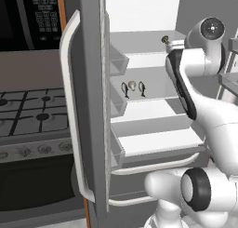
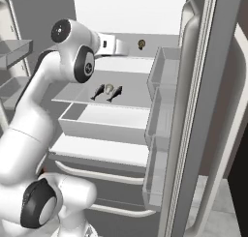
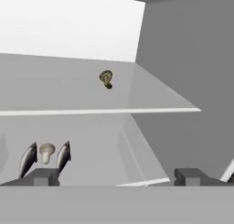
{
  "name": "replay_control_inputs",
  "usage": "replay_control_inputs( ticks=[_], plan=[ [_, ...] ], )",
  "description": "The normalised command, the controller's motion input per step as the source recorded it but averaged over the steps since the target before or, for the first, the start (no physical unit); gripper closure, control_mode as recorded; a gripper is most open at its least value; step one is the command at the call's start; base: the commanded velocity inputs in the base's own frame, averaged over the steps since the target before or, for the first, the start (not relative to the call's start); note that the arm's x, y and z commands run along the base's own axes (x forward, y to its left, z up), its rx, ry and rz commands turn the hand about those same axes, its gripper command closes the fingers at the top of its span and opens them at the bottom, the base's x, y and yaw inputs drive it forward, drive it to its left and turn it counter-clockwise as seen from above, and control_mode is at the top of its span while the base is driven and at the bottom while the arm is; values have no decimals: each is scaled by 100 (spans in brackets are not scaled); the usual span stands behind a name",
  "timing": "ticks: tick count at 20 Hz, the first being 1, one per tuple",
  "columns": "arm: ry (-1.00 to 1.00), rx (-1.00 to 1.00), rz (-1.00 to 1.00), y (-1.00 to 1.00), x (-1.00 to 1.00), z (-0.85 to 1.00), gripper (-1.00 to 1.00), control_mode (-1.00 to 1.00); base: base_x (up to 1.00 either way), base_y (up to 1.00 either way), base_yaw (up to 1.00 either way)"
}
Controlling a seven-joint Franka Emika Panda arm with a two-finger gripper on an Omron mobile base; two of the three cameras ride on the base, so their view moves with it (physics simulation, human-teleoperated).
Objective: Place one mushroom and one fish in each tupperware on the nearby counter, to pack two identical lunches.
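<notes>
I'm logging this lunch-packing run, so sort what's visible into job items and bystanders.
For the job:
- two fish on the middle fridge shelf
- pale mushroom between them
- brown mushroom on the shelf above
- gripper, open, holding nothing

Just there:
- gas stovetop
- oven
- microwave
- fridge door with bins

Flat, even rendered light; sharp, faint shadows.

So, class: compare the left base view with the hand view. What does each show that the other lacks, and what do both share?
Left base view alone: the gas stovetop, the fridge door handle and the robot arm. Hand view alone: the open gripper, its fingertips at the bottom. Both: two fish flanking a pale mushroom on a fridge shelf, and a darker mushroom one shelf higher.
</notes>
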Motion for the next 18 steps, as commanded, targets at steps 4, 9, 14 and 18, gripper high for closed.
replay_control_inputs(
  ticks=[4, 9, 14, 18],
  plan=[
    [0, 0, 0, -1, 57, 0, -100, -100, 0, 0, 0],
    [0, 0, 0, -12, 62, -1, -100, -100, 0, 0, 0],
    [0, 3, 0, -27, 49, 0, -100, -100, 0, 0, 0],
    [0, 5, 0, -23, 38, -7, -100, -100, 0, 0, 0]
  ],
)
